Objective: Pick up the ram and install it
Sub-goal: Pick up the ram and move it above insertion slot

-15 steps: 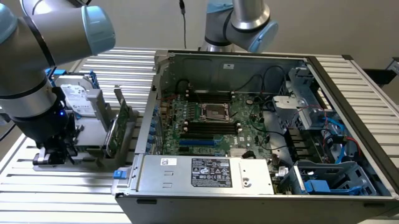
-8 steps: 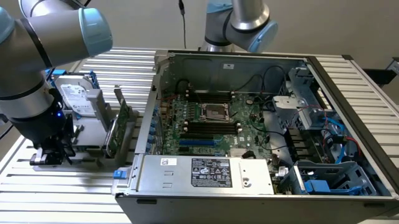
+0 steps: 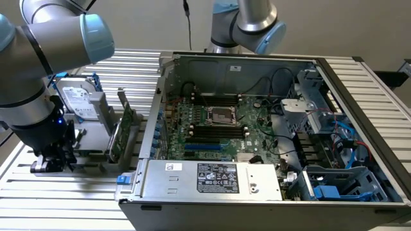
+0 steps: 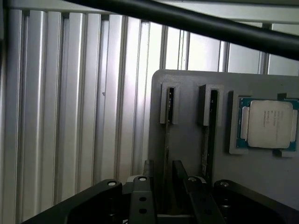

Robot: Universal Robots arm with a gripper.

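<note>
Table [image 3: 359, 72]: silver ribbed aluminium slats under everything; pale wall behind, at twelve o'clock in the exterior view.
Computer case [image 3: 237, 67]: open, lying on the table, green motherboard [image 3: 257, 139] exposed; silver power supply [image 3: 212, 180] at six o'clock inside it.
Grey holder [image 4: 187, 93]: flat on the slats, at nine o'clock from the case in the exterior view; carrying a hard drive [image 3: 77, 98], a green expansion card [image 3: 122, 130] and a processor [image 4: 267, 125].
Ram [image 4: 167, 135]: on edge in a slot of the grey holder, not yet lifted; second stick [image 4: 208, 135] just beside it in the neighbouring slot.
Claw [image 4: 163, 165]: released, black fingers [image 4: 142, 198] apart, one on either side of the ram, low over the holder; at eight o'clock from the case in the exterior view.
Second arm [image 3: 247, 24]: at twelve o'clock, behind the case.
Black cable [image 4: 187, 21]: slanting across the wrist view above the slats.
</note>
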